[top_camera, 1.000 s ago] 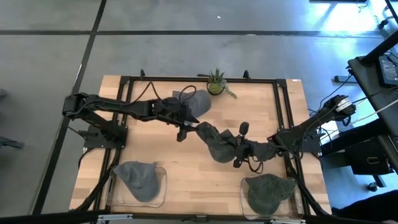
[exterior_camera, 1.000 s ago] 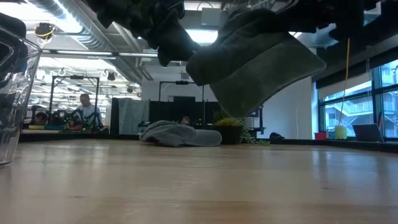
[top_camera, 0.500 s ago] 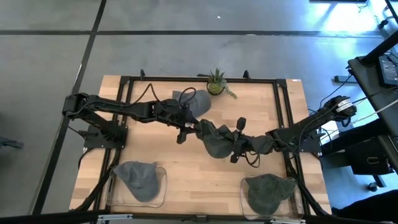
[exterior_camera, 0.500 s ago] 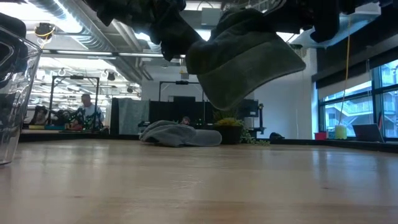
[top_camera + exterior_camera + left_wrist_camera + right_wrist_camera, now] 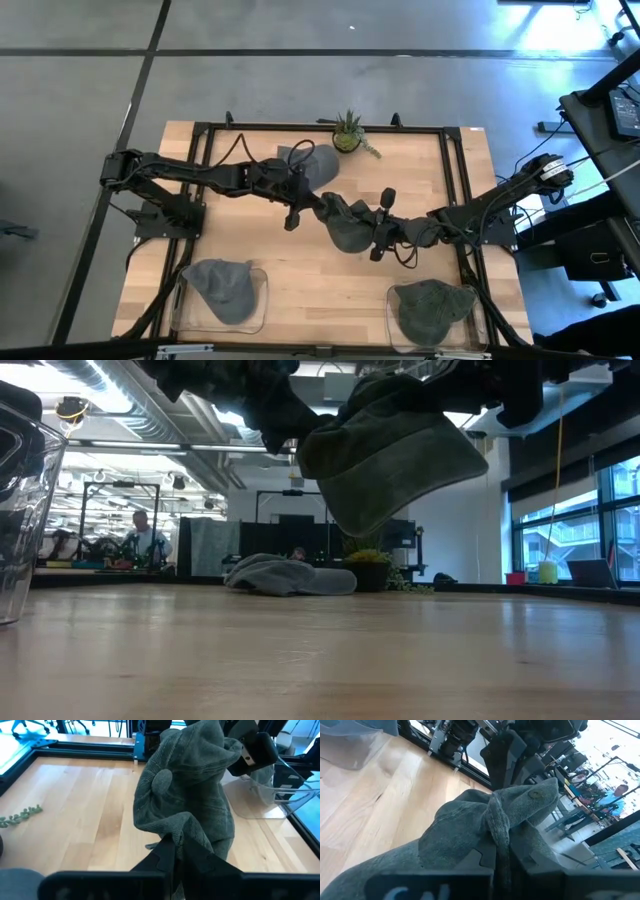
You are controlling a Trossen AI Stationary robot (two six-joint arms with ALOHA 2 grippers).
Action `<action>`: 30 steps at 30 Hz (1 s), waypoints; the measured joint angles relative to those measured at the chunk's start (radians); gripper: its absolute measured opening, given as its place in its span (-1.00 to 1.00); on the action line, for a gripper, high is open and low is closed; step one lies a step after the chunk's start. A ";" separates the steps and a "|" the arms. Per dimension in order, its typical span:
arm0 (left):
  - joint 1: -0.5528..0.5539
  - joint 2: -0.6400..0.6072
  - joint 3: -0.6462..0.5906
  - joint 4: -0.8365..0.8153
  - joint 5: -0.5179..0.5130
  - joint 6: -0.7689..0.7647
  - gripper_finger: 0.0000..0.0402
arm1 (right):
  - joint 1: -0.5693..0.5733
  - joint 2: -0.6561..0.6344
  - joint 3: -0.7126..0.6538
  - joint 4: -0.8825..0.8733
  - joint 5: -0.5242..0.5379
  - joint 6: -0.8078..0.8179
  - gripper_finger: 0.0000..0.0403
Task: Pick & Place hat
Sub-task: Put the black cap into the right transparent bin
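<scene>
Left gripper (image 5: 313, 205) and right gripper (image 5: 368, 233) each pinching, seemingly, opposite edges of the grey hat (image 5: 343, 224), held above mid-table.

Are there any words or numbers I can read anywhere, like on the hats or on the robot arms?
No, there is nothing to read.
The held hat: no writing shows, only plain grey-green cloth.
The left gripper and right gripper, both shut on that hat: some pale lettering, too cut off to read.
The other hats: no words visible.
The far room in the low view: too small to read.
</scene>
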 joint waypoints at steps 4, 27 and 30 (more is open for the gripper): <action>0.000 0.000 0.000 -0.001 0.000 0.023 -0.97 | 0.000 0.000 0.000 -0.002 -0.005 0.009 -0.87; -0.023 0.000 0.016 -0.119 0.002 0.260 -0.97 | -0.050 -0.083 0.115 -0.351 -0.085 0.619 -0.01; -0.029 0.000 0.016 -0.125 0.002 0.284 -0.97 | -0.090 -0.064 0.164 -0.350 -0.120 0.490 -0.01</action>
